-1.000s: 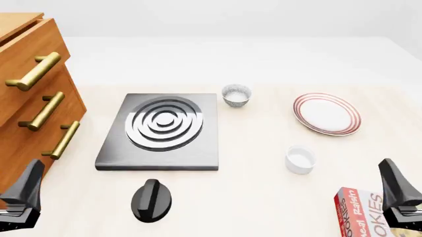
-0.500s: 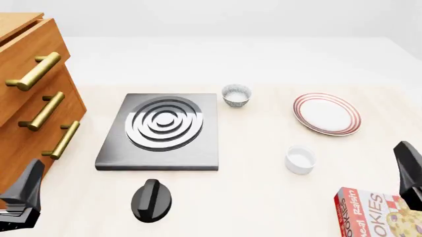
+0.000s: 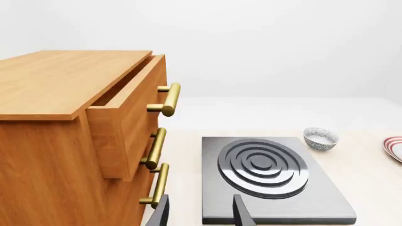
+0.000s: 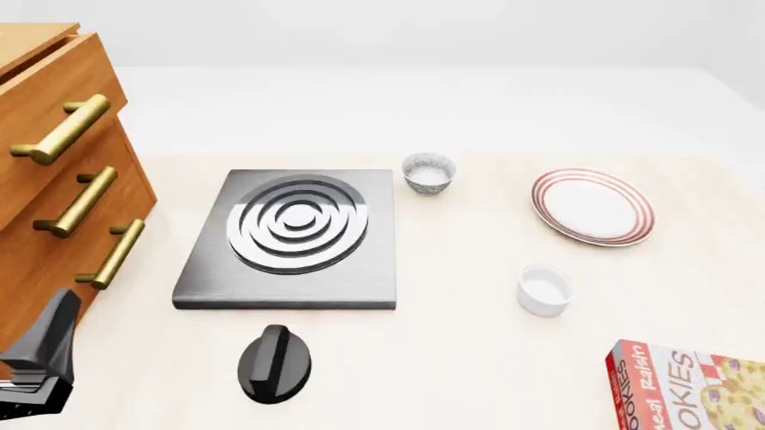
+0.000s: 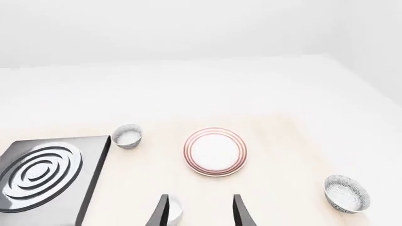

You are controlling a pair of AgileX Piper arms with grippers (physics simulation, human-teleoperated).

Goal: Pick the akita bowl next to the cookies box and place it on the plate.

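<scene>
Akita bowl [image 5: 347,193]: small round bowl, white inside, grey-blue speckled outside, upright and untouched on the table, well off to the right of the plate [image 5: 215,151]; it shows only in the right wrist view and lies outside the front view, presumably beyond the cookies box [image 4: 691,387] at that view's lower right corner. A look-alike bowl [image 4: 428,172] stands just beside the stove plate [image 4: 294,238], far from the box, so it is judged not the target. A plain white cup [image 4: 544,289] sits between plate and box. Right gripper [image 5: 199,209]: raised high, fingers parted and empty, apparently lifted to survey the table; absent from the front view. Left gripper [image 3: 199,213]: fingers likewise parted, holding nothing, parked low beside the wooden drawer cabinet [image 3: 75,136], clear of the work. A black knob [image 4: 275,362] lies before the stove plate. Pick not yet begun.
</scene>
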